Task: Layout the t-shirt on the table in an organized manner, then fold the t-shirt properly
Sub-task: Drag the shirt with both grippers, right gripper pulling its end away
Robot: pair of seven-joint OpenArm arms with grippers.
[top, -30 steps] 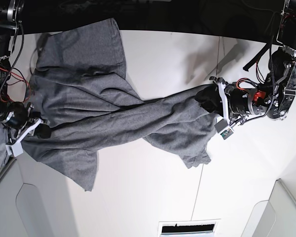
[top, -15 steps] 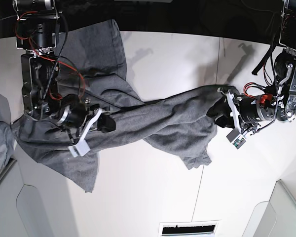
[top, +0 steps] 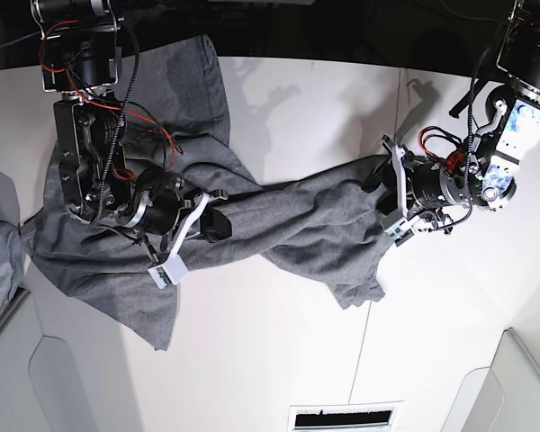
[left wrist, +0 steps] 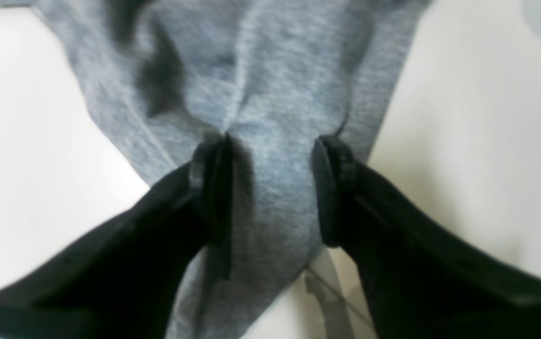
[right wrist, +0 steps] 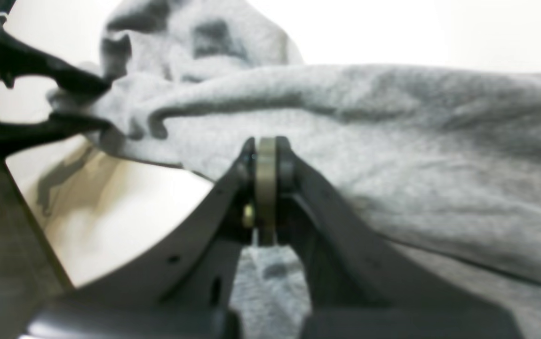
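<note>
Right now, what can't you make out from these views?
- Right gripper, right wrist view: jaws pressed together; blur hides whether t-shirt fabric is pinched.
- Left gripper, left wrist view: grey fabric between the spread pads; firmness of the grip unclear.
- Base view: the shirt is twisted and runs under the right arm, hiding collar and sleeves.
- Table: edges cut off.

one t-shirt, one table, two pincers

Grey t-shirt lies twisted across the white tabletop. Right pincer hovers above its middle; left pincer at its end.
</note>
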